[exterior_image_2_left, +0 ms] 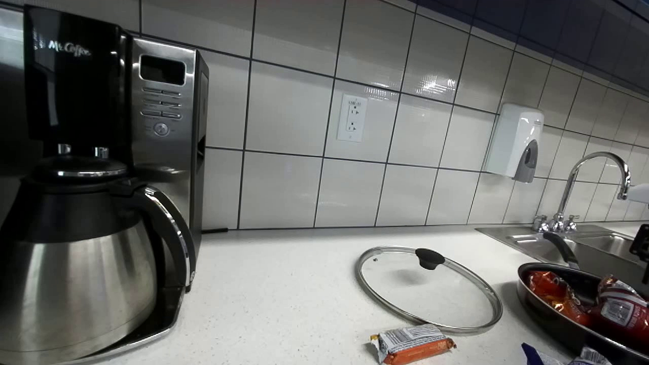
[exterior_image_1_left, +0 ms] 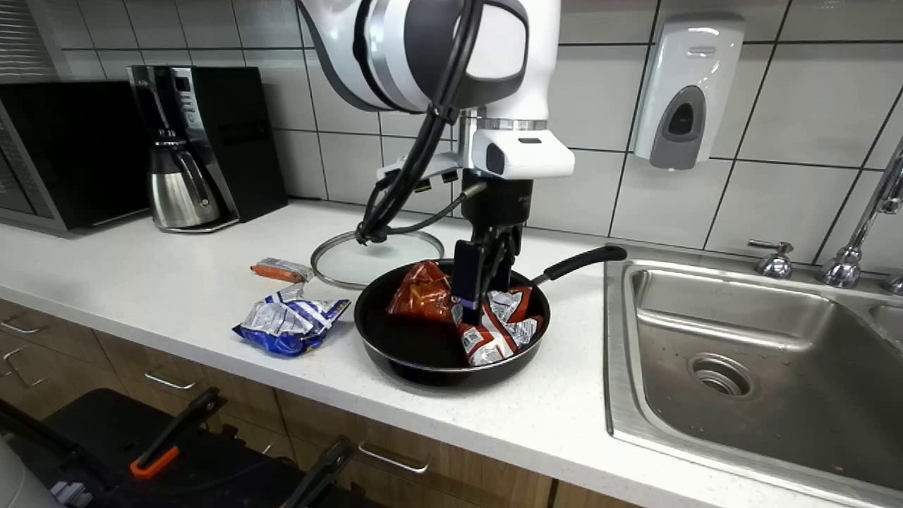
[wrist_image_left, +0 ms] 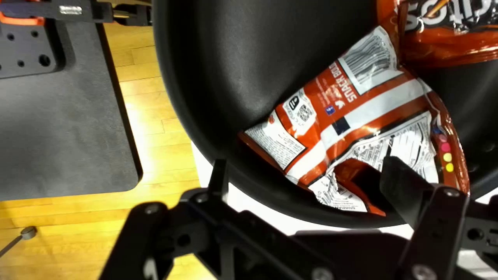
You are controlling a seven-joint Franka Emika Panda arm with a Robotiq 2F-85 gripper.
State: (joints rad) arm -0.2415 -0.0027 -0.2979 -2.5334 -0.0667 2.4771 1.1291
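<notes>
In an exterior view, a pale tiled wall point(exterior_image_1_left: 592, 92) spanned ten to two o'clock, wooden drawers point(exterior_image_1_left: 141, 360) eight.

"SNACK BOLD" on red-and-white bag point(wrist_image_left: 362, 120)

In the wrist view we see the gripper point(wrist_image_left: 306, 170), jaws wide apart, near a crumpled red-and-white snack bag point(wrist_image_left: 350, 107) in a black pan point(wrist_image_left: 241, 58). An orange-red bag point(wrist_image_left: 447, 46) lies beside it, far right; a dark platform point(wrist_image_left: 66, 136) lies left.

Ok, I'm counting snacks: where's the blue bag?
In an exterior view, the blue bag lies on the counter left of the pan, near the orange packet.
</notes>
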